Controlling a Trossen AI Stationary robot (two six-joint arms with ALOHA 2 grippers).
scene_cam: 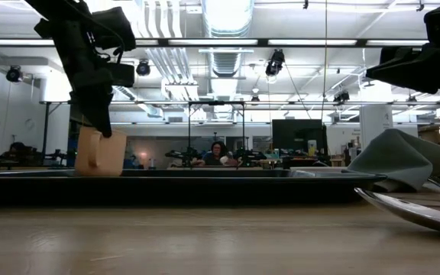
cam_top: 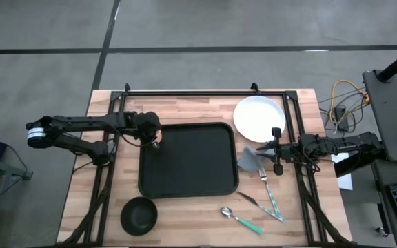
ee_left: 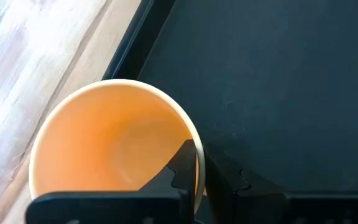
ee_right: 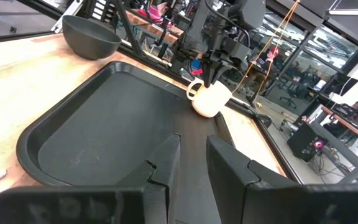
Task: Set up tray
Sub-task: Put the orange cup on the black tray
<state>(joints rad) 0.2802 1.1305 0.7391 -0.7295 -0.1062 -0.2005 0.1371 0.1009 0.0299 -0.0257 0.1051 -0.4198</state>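
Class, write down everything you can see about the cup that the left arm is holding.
The cup is a small cream mug with one loop handle and a plain, empty inside. It looks ceramic. It stands upright at the far left corner of the black tray, though whether its base rests on the tray or hangs just above it is unclear. The left gripper has its fingers shut on the rim, one inside and one outside.

Black tray point(cam_top: 188, 160) — cream cup point(ee_right: 209, 98) — white plate point(cam_top: 258, 118), grey napkin point(cam_top: 248, 160).
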